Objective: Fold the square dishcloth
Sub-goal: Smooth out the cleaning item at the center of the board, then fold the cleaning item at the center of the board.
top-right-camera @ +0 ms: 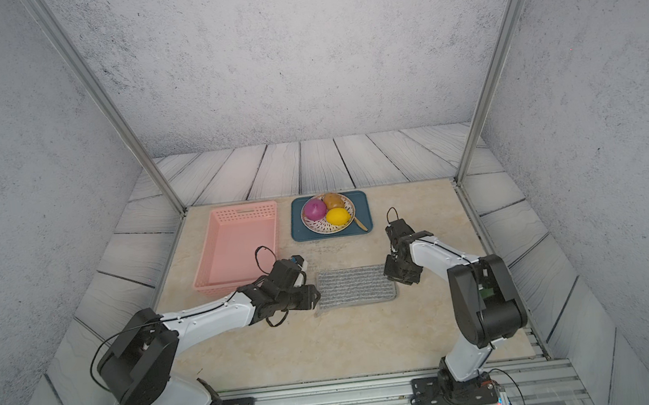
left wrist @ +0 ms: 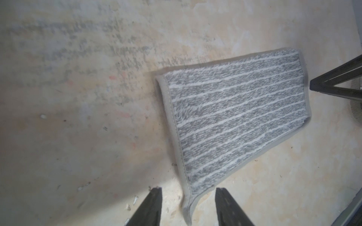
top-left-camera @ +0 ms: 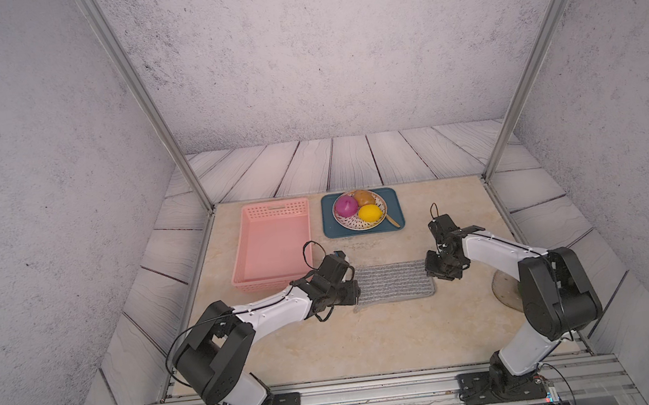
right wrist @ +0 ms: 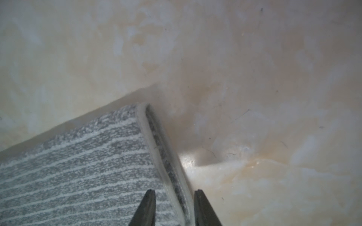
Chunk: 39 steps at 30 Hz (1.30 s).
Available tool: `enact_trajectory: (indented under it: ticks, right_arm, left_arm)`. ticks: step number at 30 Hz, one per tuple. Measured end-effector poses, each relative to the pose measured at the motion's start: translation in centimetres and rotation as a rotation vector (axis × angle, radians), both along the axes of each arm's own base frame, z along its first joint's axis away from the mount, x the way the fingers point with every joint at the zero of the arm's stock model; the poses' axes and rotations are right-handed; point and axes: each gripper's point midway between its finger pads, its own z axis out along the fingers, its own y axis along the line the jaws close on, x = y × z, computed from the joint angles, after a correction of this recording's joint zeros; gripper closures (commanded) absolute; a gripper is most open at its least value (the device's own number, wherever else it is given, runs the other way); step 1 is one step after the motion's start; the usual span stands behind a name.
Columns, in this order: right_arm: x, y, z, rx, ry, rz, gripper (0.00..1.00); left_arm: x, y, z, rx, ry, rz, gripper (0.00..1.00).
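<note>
- You have the soft grey square dishcloth with thin whitish stripes (top-left-camera: 391, 282) lying flat on the beige marbled tabletop (top-left-camera: 370, 342). It sits in the lower middle of both top views, just to the lower right of the pink perforated plastic basket (top-left-camera: 274, 208).
- It shows as a long rectangle rather than a square. The right wrist view shows two hemmed layers stacked at its end, so you can count one fold in half as done.
- The layers do not match exactly: the lower hem peeks out past the upper one.
- What is left, as I judge it, is a second fold across the long side if you want a compact square, and then getting both arms clear.
- Your left gripper (left wrist: 188, 190) has its jaws about half open. A corner of the cloth lies in the gap and touches neither finger as far as I can see, so it holds nothing.
- Your right gripper (right wrist: 175, 191) has its jaws parted less widely, astride the doubled hem. No pinch on the hem shows, so it looks empty.
</note>
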Motion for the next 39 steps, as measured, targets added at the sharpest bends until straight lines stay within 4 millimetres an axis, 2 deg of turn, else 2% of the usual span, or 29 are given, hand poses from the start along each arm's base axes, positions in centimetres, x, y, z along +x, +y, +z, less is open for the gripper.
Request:
enact_trajectory:
  ticks: [7, 13, 20, 22, 26, 30, 39]
  right_arm:
    - [-1.1, -0.3, -1.5, 0.000, 0.038, -0.012, 0.67]
    - [-1.4, 0.0, -1.9, 0.027, 0.039, -0.018, 0.70]
    - [-1.6, 0.4, -2.0, 0.062, 0.030, -0.025, 0.97]
    - [-1.5, 0.4, -2.0, 0.062, 0.028, -0.023, 1.00]
    - [-1.7, 0.0, -1.9, 0.041, 0.031, -0.023, 1.00]
    - [-2.2, -1.0, -1.3, -0.020, 0.042, -0.005, 1.00]
    - [-1.6, -2.8, 1.6, -0.136, -0.007, 0.044, 1.00]
  left_arm:
    - [-0.2, 0.2, -1.4, 0.028, 0.028, 0.001, 0.50]
    - [-0.3, 0.7, -2.3, 0.055, 0.050, 0.019, 0.50]
    - [-0.3, 1.2, -2.6, 0.073, 0.065, 0.055, 0.50]
    - [-0.3, 1.2, -2.8, 0.074, 0.071, 0.059, 0.51]
    - [-0.5, 1.2, -3.3, 0.076, 0.090, 0.063, 0.51]
    - [-0.5, 1.0, -3.3, 0.066, 0.098, 0.064, 0.51]
    - [-0.4, -0.1, -2.6, 0.001, 0.118, 0.063, 0.55]
